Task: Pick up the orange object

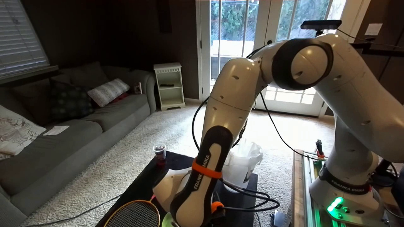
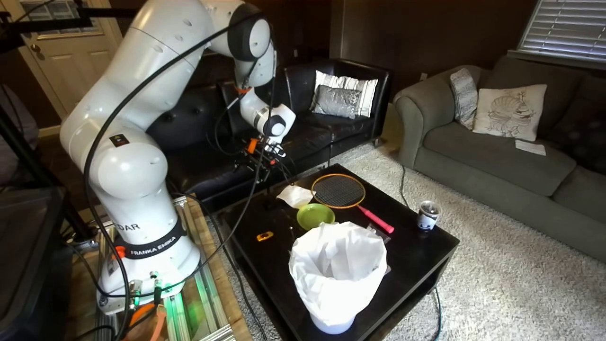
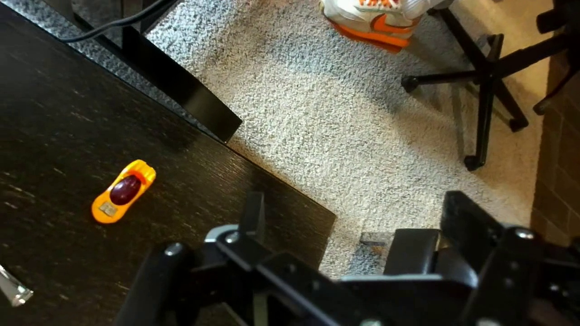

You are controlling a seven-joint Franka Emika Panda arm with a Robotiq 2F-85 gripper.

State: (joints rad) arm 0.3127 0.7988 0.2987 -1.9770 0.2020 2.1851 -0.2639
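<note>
The orange object (image 3: 123, 192) is a small, long orange-yellow thing with a dark oval, lying flat on the black table at the left of the wrist view. It also lies on the near-left part of the table in an exterior view (image 2: 265, 236). My gripper (image 3: 355, 212) is open with nothing between its fingers. It hangs above the table's corner, right of the orange object and apart from it. In an exterior view my gripper (image 2: 253, 166) is high, before the black couch. The arm hides it in an exterior view, where a rounded orange piece (image 1: 217, 206) shows on my wrist.
The black table (image 2: 412, 258) holds a green bowl (image 2: 316, 216), a racket (image 2: 338, 191), a crumpled white sheet (image 2: 295, 195), a cup (image 2: 428, 215) and a tall white-lined bin (image 2: 338, 270). A clear thing (image 3: 13, 287) lies left in the wrist view. Cables hang along the arm.
</note>
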